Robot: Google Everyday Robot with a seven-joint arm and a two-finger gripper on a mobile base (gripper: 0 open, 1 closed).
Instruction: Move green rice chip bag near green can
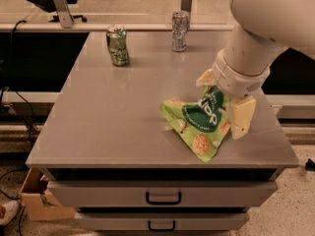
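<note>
Straddling green rice chip bag (199, 124), jaws hang over grey tabletop (113, 117)

Green rice chip bag (199, 127): light green, dark green round logo, white lettering, orange-tan chip pictures. Green can (118, 45): green body, silver top. Second can (180, 31): silver-grey. Gripper (221, 104), at the bag's upper right edge: cream-yellow. Arm (261, 23): white. Table top (113, 112): plain grey. Drawer handles (163, 198): black.
</note>
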